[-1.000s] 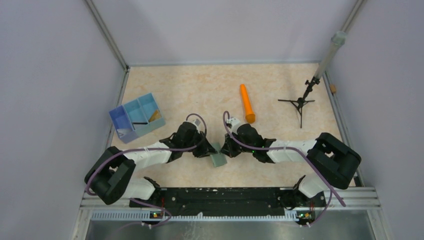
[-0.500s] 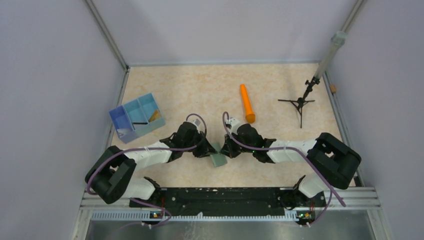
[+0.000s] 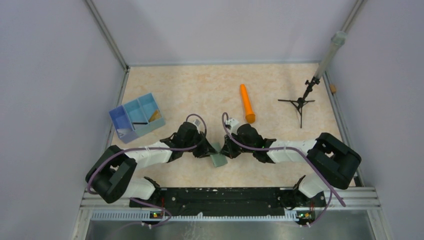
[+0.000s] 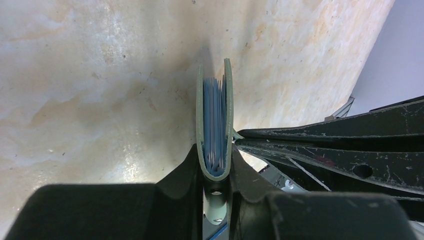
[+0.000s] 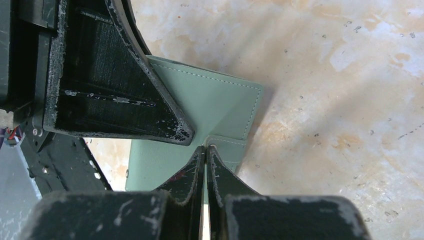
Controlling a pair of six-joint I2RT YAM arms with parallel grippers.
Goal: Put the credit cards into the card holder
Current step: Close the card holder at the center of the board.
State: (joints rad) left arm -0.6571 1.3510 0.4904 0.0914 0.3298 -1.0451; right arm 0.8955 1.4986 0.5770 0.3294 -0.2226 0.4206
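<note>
The card holder (image 3: 218, 159), a grey-green folded wallet, stands on edge between my two grippers near the table's front middle. My left gripper (image 3: 209, 150) is shut on its folded spine; in the left wrist view (image 4: 215, 152) the wallet (image 4: 214, 105) shows pale blue pockets inside, slightly spread. My right gripper (image 3: 226, 151) is shut on the wallet's small strap tab (image 5: 231, 146), its tips (image 5: 206, 148) pinched together against the wallet's flat side (image 5: 220, 97). No gold-tan card shows in the wrist views. A tan piece (image 3: 156, 115), perhaps a card, lies in the blue tray.
A blue three-compartment tray (image 3: 123, 121) sits at the left. An orange cylinder (image 3: 247, 103) lies behind the grippers. A small black tripod stand (image 3: 300, 103) is at the back right. Walls close the table's sides; the arms' base rail (image 3: 220, 196) lies in front.
</note>
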